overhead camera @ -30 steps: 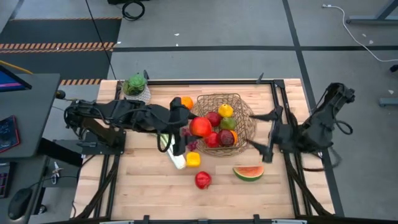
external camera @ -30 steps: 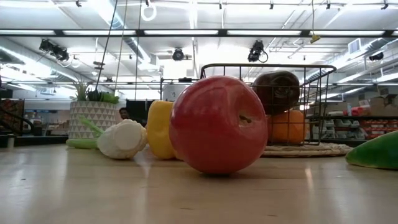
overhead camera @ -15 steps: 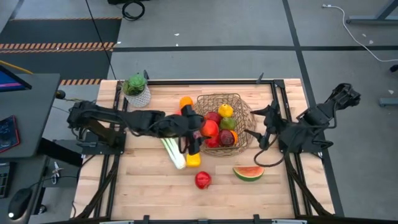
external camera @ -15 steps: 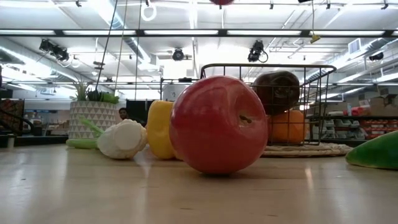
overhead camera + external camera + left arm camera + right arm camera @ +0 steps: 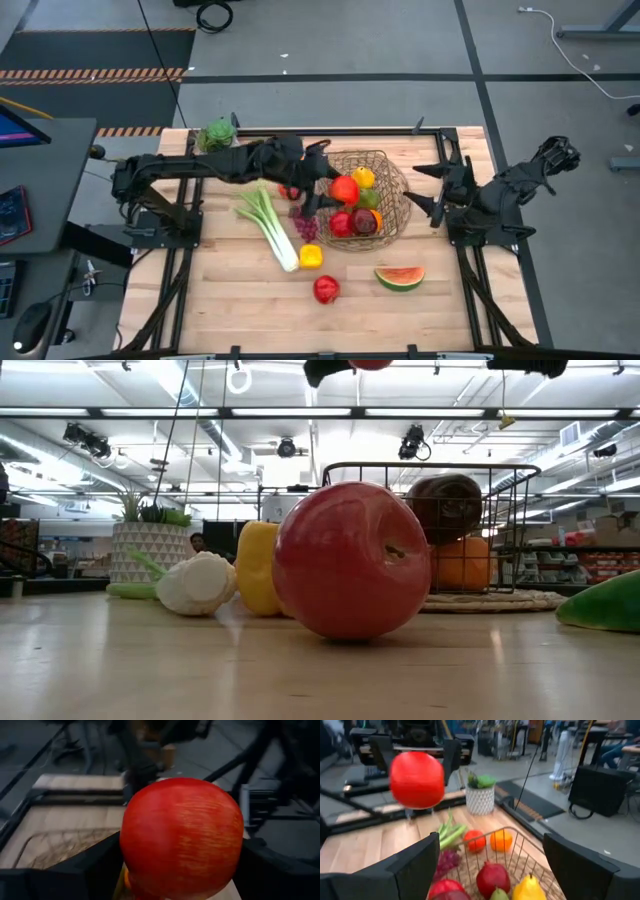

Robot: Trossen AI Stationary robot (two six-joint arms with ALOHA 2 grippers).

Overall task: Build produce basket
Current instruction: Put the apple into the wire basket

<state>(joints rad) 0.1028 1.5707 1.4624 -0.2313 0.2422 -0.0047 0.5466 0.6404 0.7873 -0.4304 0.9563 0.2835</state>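
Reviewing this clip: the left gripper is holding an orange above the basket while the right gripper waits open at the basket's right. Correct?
Not quite. The left gripper holds a red apple, not an orange, as the left wrist view shows. It is above the basket, and the right gripper waits open at its right.

The left gripper has carried the big red apple from over the basket's left edge, a little toward the back and right, to a spot above the basket's left part. The left arm has swung toward the back of the table, so the leek that it was covering, left of the basket, now shows all the way along. The right gripper, with its fingers apart, has pulled a little away from the basket's right side and turned toward the back.
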